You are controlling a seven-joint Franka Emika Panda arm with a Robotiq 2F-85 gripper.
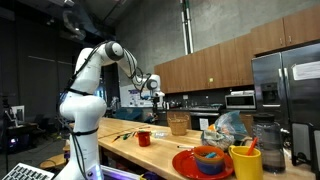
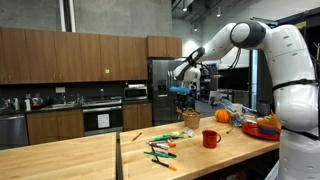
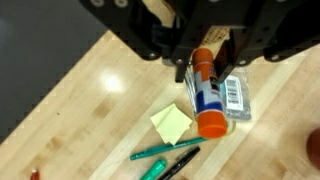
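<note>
Gripper (image 3: 208,70): clamped on glue stick (image 3: 208,100) at upper barrel, cap end free, high above bench (image 3: 90,95). Beneath: sticky note (image 3: 171,123), markers (image 3: 165,153).

I am standing in a kitchen, but one that sits inside a big lab or workshop hall. Along the back wall run brown wooden cabinets (image 2: 60,55), above and below a dark worktop (image 2: 60,103). Among them I see a built-in oven (image 2: 102,118), a microwave (image 2: 136,91) and a tall steel fridge (image 2: 160,80). In front is a long counter of light wood (image 2: 60,160). The lab side shows too: a high wall of bare concrete (image 1: 150,30), an exposed pipe (image 1: 186,25) running up it, and a white robot arm (image 1: 85,100) standing by the counter.
</note>
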